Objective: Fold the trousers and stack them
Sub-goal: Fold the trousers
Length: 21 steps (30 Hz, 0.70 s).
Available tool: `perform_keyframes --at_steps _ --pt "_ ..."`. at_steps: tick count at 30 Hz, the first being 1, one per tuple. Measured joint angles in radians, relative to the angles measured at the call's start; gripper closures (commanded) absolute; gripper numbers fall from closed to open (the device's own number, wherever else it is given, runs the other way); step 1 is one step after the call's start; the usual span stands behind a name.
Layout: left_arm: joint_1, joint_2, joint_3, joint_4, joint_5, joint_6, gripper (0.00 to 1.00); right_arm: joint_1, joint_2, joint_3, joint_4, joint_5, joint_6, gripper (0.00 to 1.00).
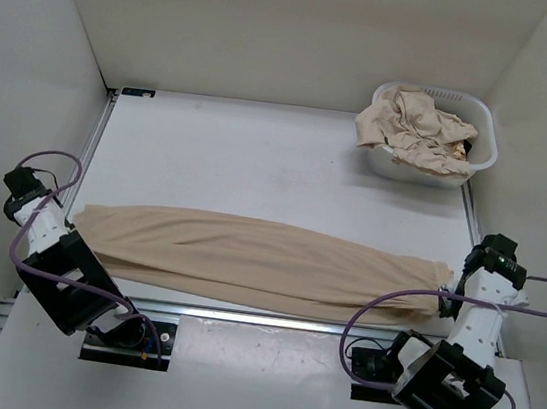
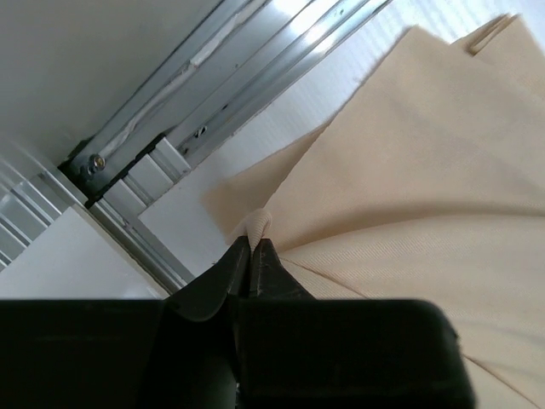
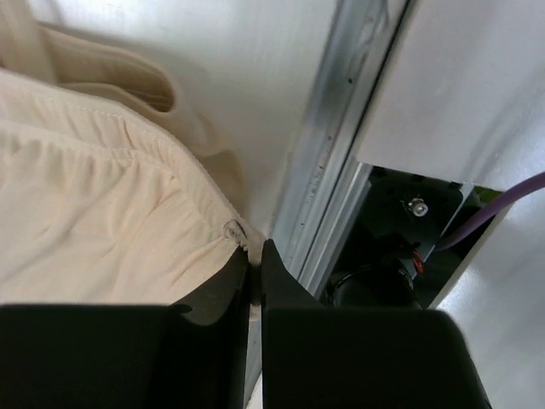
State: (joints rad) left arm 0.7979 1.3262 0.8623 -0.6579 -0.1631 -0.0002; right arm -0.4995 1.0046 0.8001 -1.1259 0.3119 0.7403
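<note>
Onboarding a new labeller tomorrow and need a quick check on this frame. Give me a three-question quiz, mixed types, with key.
1. True or false: the long beige cloth trousers lie crumpled in a heap on the white table.
2. Where does the white plastic laundry basket stand? A) far right corner B) far left corner C) between the arm bases
3. Fill in: the left tool and the right tool are each shut on an end of the ____.
Key: 1 false, they lie stretched out flat along the near edge. 2 A. 3 trousers; the right tool pinches the gathered waist end.
</note>
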Motion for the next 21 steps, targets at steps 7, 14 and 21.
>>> perform_keyframes --at_steps 7,14,21 --pt "0.015 0.016 -0.053 0.000 -0.026 0.003 0.53 -0.016 0.033 -0.057 0.006 0.043 0.027 0.19" --pt "0.025 0.033 -0.007 -0.013 -0.032 0.001 0.42 0.017 0.098 0.063 0.032 0.050 -0.052 0.19" --pt "-0.151 -0.026 0.061 -0.026 -0.010 0.000 0.42 0.441 0.151 0.160 0.062 0.125 -0.014 0.37"
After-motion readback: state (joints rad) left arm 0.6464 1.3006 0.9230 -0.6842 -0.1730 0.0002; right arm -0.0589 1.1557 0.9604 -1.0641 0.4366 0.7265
